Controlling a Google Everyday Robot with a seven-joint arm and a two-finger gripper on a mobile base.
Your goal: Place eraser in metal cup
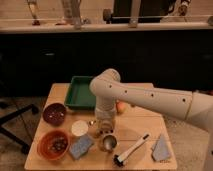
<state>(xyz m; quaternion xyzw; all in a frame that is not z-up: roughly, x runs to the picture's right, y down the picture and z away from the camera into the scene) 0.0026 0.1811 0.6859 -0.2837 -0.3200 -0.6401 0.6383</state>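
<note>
Camera view, only one here:
- white arm (150,100) comes in from right, bends down over wooden table (141,125)
- gripper (104,131) hangs just above metal cup, at its back-left rim; honestly can't tell if it's open or clamped on anything
- metal cup (108,143) upright near front edge, between blue-grey sponge (81,146) and brush (131,150)
- white cup (79,128) just left of gripper
- green tray (80,92) at back, dark bowl (54,113) and orange bowl (53,144) left, grey cloth (161,148) far right

My pale gripper (105,130) hangs just above the silver-grey metal cup (108,143), near a white cup (79,128), green tray (79,93), red-brown bowl (54,113) and orange bowl (52,145).
</note>
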